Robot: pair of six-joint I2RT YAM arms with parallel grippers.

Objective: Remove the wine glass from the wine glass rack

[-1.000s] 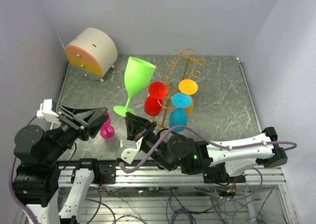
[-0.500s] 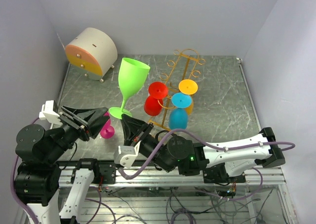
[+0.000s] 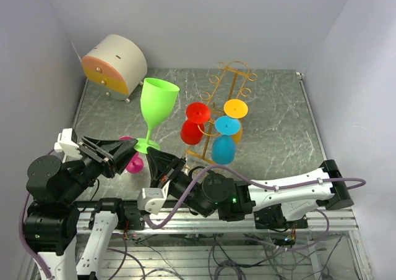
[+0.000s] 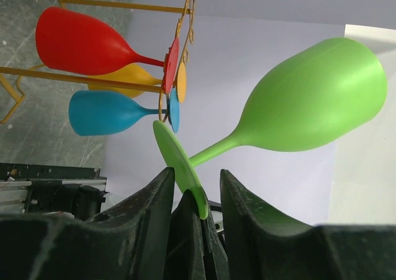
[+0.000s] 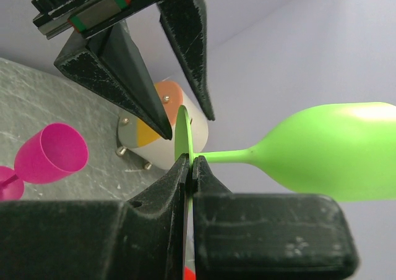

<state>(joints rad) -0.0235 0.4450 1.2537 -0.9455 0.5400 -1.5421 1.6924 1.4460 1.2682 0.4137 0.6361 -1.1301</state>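
Observation:
A green wine glass (image 3: 156, 101) hangs in the air left of the wine glass rack (image 3: 228, 82), clear of it. My right gripper (image 5: 192, 161) is shut on the edge of its round foot (image 5: 182, 131); the bowl (image 5: 334, 150) points up. My left gripper (image 4: 197, 175) is open, one finger on each side of that same foot (image 4: 176, 156), with gaps showing. From above, the left gripper (image 3: 130, 145) and right gripper (image 3: 154, 156) meet under the glass. The golden wire rack (image 4: 179, 20) holds red (image 4: 80, 40), blue (image 4: 105, 112) and orange (image 4: 127, 76) glasses.
A pink glass (image 3: 133, 162) stands on the marble table (image 3: 278, 125) near the left gripper. A round white box with orange drawer fronts (image 3: 114, 63) stands at the back left. White walls close in the sides and back.
The right gripper has carried the green glass leftward, away from the rack, bringing its foot between the left gripper's fingers. The left jaws have narrowed somewhat.

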